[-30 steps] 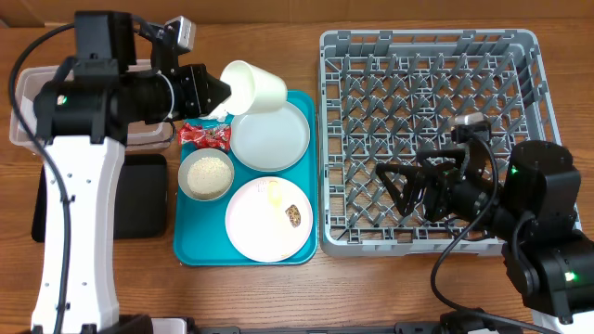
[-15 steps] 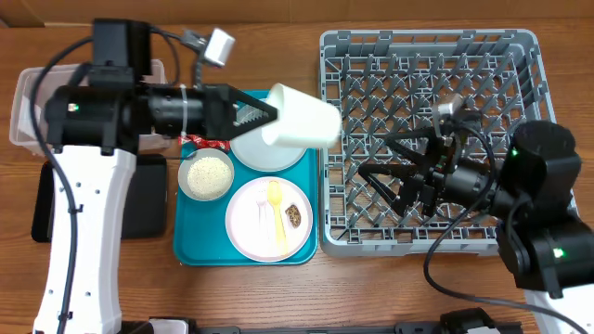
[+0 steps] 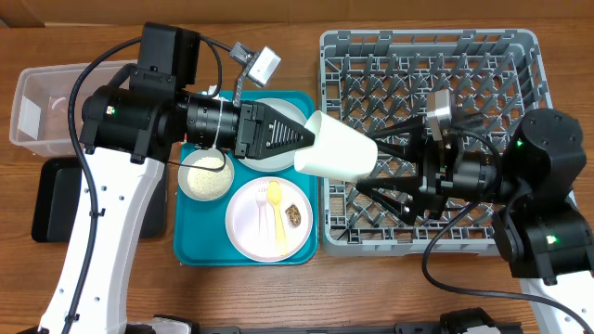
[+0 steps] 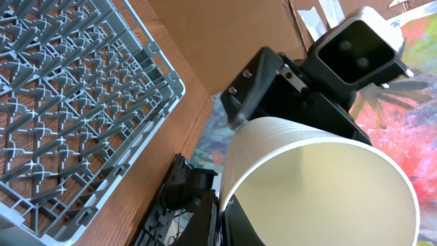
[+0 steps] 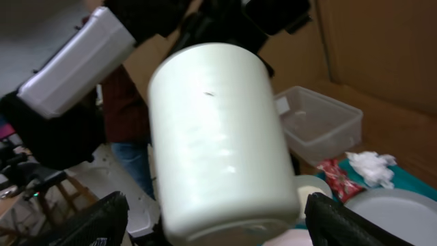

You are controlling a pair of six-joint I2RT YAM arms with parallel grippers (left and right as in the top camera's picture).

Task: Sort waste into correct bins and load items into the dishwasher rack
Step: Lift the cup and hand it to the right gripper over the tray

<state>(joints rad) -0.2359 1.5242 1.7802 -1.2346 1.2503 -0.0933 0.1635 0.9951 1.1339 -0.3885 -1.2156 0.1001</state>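
Note:
My left gripper (image 3: 303,139) is shut on the rim of the white cup (image 3: 338,150) and holds it on its side in the air over the left edge of the dishwasher rack (image 3: 464,65). In the left wrist view the gripper (image 4: 225,222) pinches the cup's wall (image 4: 321,184). My right gripper (image 3: 364,169) is open, its fingers spread either side of the cup's base. In the right wrist view the cup (image 5: 218,137) fills the space between those fingers (image 5: 218,229).
The teal tray (image 3: 186,250) holds a grey bowl of rice (image 3: 206,174), a pink plate (image 3: 255,232) with a yellow utensil (image 3: 276,213) and a brown scrap (image 3: 294,215). Clear tub (image 3: 51,102), black tray (image 3: 51,199). The right wrist view shows the napkin (image 5: 372,164), wrapper (image 5: 338,174) and grey plate (image 5: 403,212).
My left arm has carried the cup rightwards from over the teal tray to the rack's left edge. My right gripper has moved left to meet it, open around its base.

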